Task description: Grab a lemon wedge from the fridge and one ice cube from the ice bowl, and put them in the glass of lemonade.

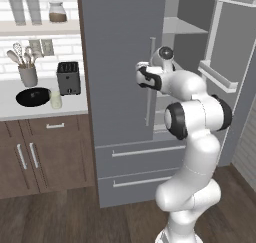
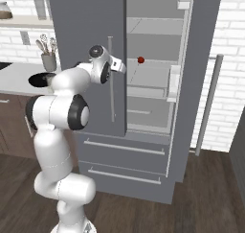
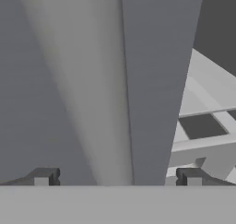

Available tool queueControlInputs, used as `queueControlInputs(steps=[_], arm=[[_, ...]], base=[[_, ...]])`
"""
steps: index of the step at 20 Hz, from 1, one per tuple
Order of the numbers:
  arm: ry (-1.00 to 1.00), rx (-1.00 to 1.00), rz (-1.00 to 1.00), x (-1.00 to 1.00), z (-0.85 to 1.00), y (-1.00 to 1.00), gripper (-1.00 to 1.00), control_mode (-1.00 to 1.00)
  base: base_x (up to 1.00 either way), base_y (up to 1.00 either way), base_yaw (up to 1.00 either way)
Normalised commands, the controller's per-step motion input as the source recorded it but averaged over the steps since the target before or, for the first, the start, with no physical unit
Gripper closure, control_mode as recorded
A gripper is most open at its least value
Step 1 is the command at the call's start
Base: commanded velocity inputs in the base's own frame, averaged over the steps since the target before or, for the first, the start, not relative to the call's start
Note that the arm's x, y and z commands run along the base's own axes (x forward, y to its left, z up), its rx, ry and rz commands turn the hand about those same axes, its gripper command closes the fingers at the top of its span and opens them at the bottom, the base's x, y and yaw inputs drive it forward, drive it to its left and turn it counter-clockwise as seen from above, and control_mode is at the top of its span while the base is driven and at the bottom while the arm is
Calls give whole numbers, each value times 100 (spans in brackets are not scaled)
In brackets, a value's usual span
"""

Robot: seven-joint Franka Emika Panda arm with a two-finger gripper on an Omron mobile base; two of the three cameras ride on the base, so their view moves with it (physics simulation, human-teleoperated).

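Two fingertips: our dark two-finger gripper stands spread wide, holding nothing, straddling the long handle of the closed left door.
Fridge: tall matte-grey double-door fridge; right door swung out, so we judge the smooth pale shelves at the hand's 2 o'clock are reachable.
Lemon wedge: we cannot tell where it sits.
Ice bowl: shallow round black bowl on the pale counter.
Lemonade: short pale-yellow tumbler at the bowl's 3 o'clock, just beside it.
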Motion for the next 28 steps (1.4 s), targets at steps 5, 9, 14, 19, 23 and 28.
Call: queueControlInputs(steps=[5,9,14,19,23,28], arm=[[0,0,0,37,-16,0,-100,-100],[0,0,0,26,-6,0,-100,-100],[0,0,0,1,0,0,100,-100],[0,0,0,0,0,0,100,-100],[0,0,0,0,0,7,100,-100],[-10,0,0,-22,3,50,100,-100]], base=[[0,0,0],[0,0,0],[0,0,0],[0,0,0],[0,0,0],[0,0,0]])
